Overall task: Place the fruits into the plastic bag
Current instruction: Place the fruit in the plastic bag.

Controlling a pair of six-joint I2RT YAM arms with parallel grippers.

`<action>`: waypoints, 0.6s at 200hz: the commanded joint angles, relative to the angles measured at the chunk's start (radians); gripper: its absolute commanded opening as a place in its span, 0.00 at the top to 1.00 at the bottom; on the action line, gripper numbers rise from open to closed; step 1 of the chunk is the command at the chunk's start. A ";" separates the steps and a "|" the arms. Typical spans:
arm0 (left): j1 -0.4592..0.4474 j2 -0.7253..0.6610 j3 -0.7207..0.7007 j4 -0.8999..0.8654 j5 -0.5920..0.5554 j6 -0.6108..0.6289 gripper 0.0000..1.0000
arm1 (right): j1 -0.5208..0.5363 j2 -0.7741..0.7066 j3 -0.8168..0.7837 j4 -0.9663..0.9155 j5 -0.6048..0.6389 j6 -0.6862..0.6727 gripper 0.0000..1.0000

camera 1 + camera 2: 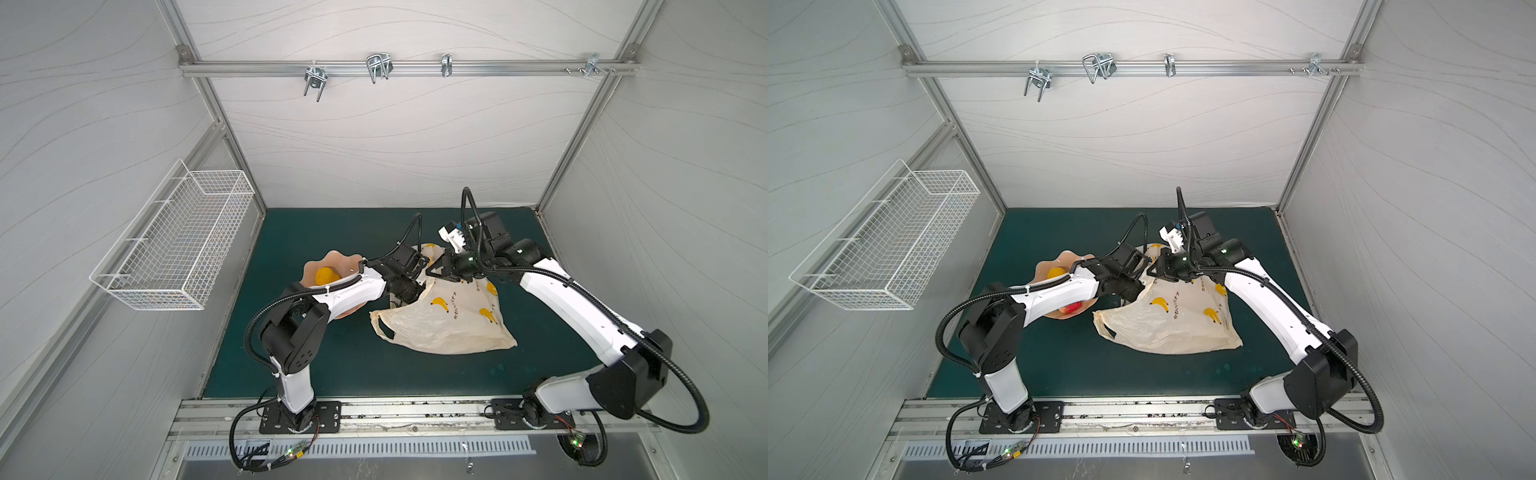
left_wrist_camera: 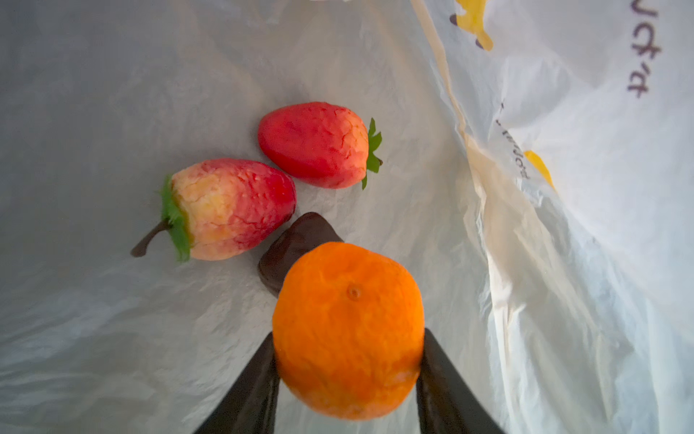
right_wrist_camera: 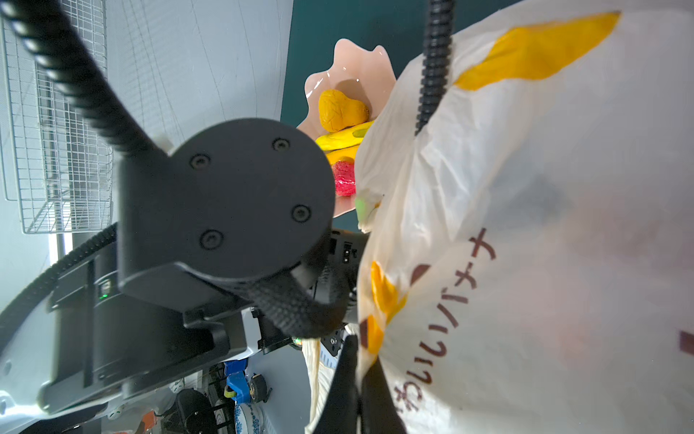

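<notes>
Mid-mat: plastic bag (image 1: pixel 449 328) (image 1: pixel 1173 332) lies crumpled on the green mat (image 1: pixel 332 365) in both top views, flat end toward the arm bases, far edge lifted.

Inside the bag, the left gripper (image 2: pixel 347 353) is clamped on an orange (image 2: pixel 347 319), one finger on each side of it. Just past the orange, on the bag's inner floor, lies a dark brown piece (image 2: pixel 296 244), partly hidden behind the orange. Farther in, a pale strawberry (image 2: pixel 229 208) and a deep red strawberry (image 2: pixel 315 144) lie side by side, very close; whether they touch cannot be told.

At the bag's lifted far edge, the right gripper (image 3: pixel 362 375) has its jaws pressed together on a fold of the plastic.

Just left of the bag stands a pink scalloped plate (image 3: pixel 360 64) (image 1: pixel 328 257), partly under the left arm (image 1: pixel 349 291). On it are a yellow lumpy fruit (image 3: pixel 341 111), a banana (image 3: pixel 340 141) and a red fruit (image 3: pixel 344 182), close together.

Well left of the bag, a white wire basket (image 1: pixel 178 245) hangs on the side wall. Beyond the bag, high on the back wall, a metal rail (image 1: pixel 415 66) carries several hooks (image 1: pixel 378 68).
</notes>
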 commanded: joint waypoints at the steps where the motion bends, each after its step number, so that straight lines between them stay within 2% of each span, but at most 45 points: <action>1: -0.007 0.030 0.045 0.078 0.034 -0.085 0.48 | 0.006 0.008 -0.018 0.035 -0.026 0.019 1.00; 27: -0.014 0.050 0.058 0.076 0.034 -0.121 0.41 | 0.005 0.007 -0.028 0.047 -0.032 0.021 1.00; 75: -0.013 0.015 0.025 0.084 0.034 -0.150 0.18 | 0.003 0.002 -0.041 0.054 -0.039 0.017 1.00; 120: -0.008 -0.031 0.030 0.059 0.028 -0.150 0.09 | -0.007 -0.007 -0.042 0.051 -0.047 0.010 1.00</action>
